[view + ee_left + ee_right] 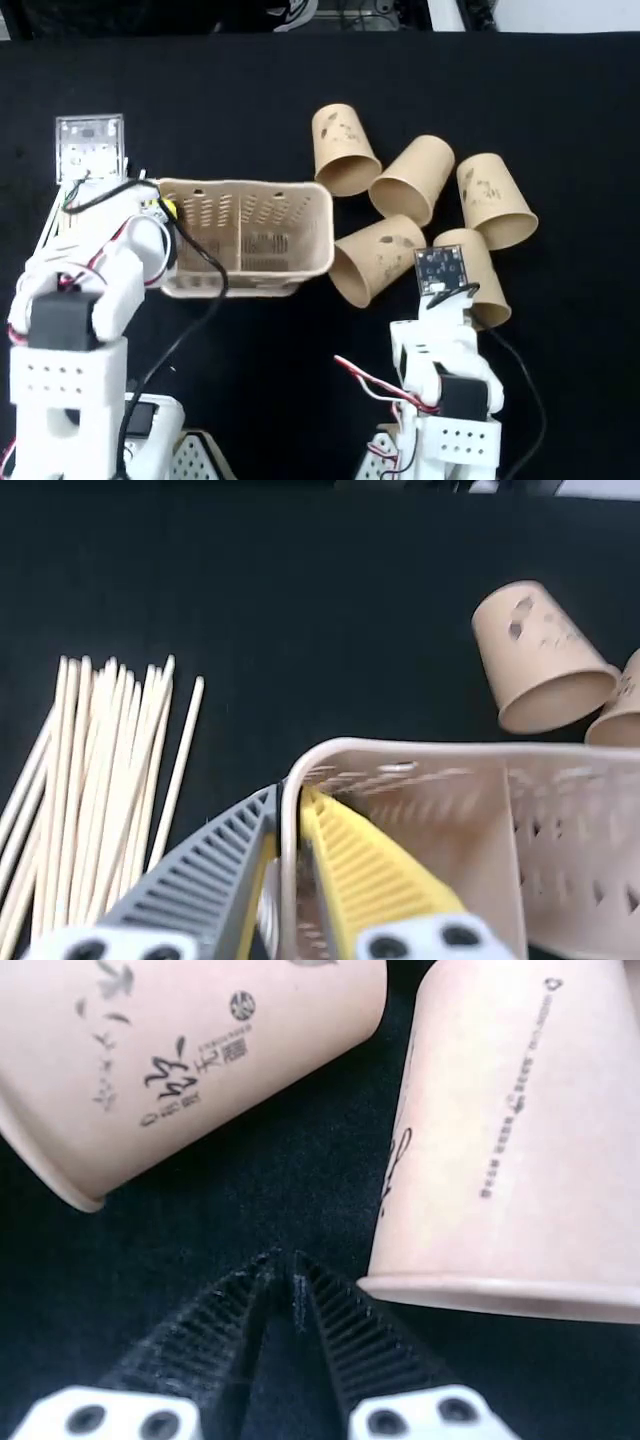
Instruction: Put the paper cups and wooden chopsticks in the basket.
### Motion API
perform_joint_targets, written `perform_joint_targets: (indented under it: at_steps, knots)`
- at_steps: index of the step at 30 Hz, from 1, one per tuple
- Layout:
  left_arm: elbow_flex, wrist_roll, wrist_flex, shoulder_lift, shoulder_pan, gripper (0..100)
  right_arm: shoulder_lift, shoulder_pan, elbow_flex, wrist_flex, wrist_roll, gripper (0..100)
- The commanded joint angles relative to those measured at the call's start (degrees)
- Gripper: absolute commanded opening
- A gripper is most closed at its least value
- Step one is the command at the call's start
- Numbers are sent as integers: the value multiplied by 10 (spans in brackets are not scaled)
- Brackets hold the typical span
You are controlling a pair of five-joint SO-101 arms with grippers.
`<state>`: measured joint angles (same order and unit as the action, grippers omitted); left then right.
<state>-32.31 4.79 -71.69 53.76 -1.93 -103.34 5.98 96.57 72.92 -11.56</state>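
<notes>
Left claw (290, 798) clamps basket (560, 820) rim above black table (300, 600).

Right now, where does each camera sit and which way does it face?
High view: fixed above the table, facing down on basket, five paper cups, left arm, right arm.
Left wrist view: on left arm, facing along left gripper shut on basket wall; chopsticks beside.
Right wrist view: on right arm, facing past shut right gripper at two cups.
High and left wrist views share the basket.
</notes>
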Motion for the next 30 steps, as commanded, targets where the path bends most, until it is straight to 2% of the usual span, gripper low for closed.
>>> perform_joint_targets:
  at_steps: [1, 4, 6, 10, 18, 20, 25, 30]
  knots:
    - [24, 13, -23, -45, 2, 137, -21, 5, 0, 2, -4, 15]
    - [22, 27, -46, -69, 0, 265, -21, 5, 0, 2, -4, 15]
    - [33, 56, -59, -70, -16, 297, -21, 5, 0, 2, -4, 15]
    - [115, 53, -95, -69, -53, 304, -21, 5, 0, 2, -4, 15]
    - [356, 57, -273, -75, -70, 299, -21, 5, 0, 2, -4, 15]
    - [375, 57, -294, -69, -75, 298, -21, 5, 0, 2, -4, 15]
    - [332, 48, -290, -36, -206, 298, -21, 5, 0, 2, -4, 15]
    - [240, -39, -290, 23, -354, 298, -21, 5, 0, 2, -4, 15]
